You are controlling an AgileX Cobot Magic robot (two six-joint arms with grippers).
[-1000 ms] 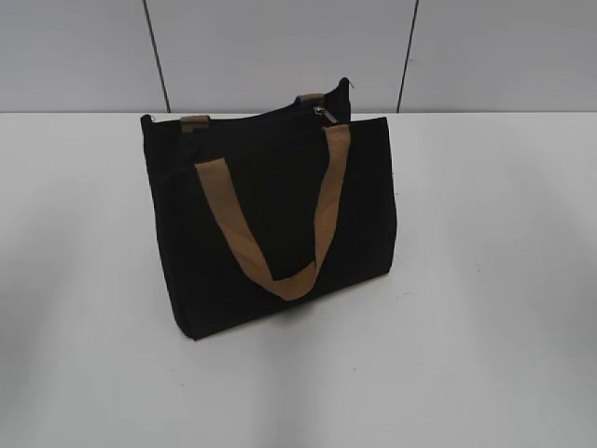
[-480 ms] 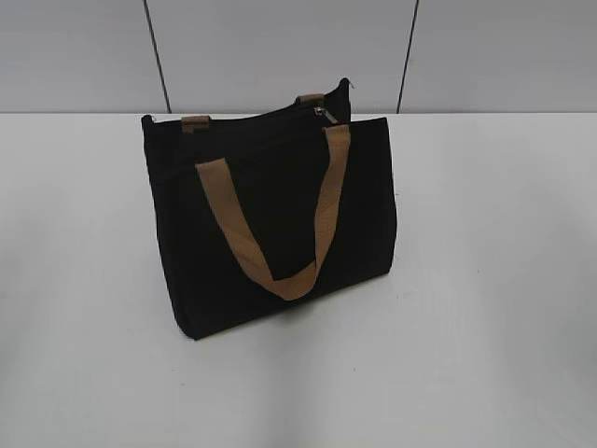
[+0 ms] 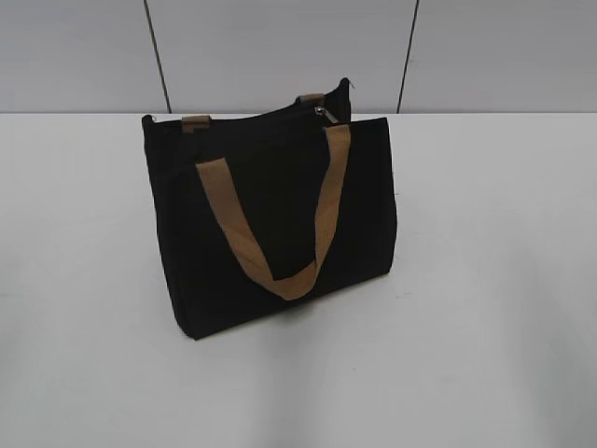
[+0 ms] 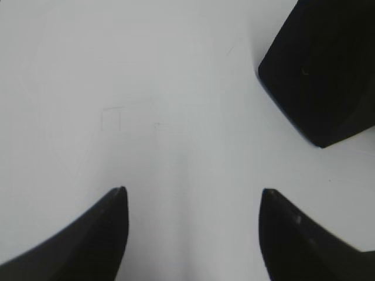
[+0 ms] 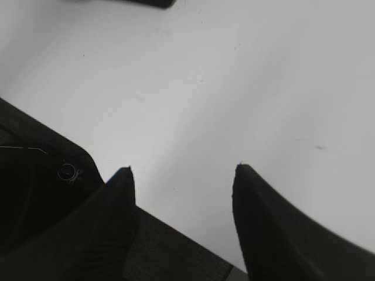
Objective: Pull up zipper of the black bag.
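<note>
The black bag [image 3: 270,224] stands upright on the white table [image 3: 485,280]. One tan handle [image 3: 280,243] hangs down its front, and the other shows at the top edge. The zipper runs along the top, with its small silver pull tab [image 3: 322,112] near the right end. Neither gripper shows in the exterior view. My left gripper [image 4: 193,191] is open and empty over bare table, with a black corner of the bag [image 4: 322,64] to its upper right. My right gripper [image 5: 183,168] is open and empty over bare table.
A grey panelled wall [image 3: 280,47] stands behind the table. In the right wrist view a black housing [image 5: 35,175] sits at the left, and a dark edge [image 5: 140,2] shows at the top of the frame.
</note>
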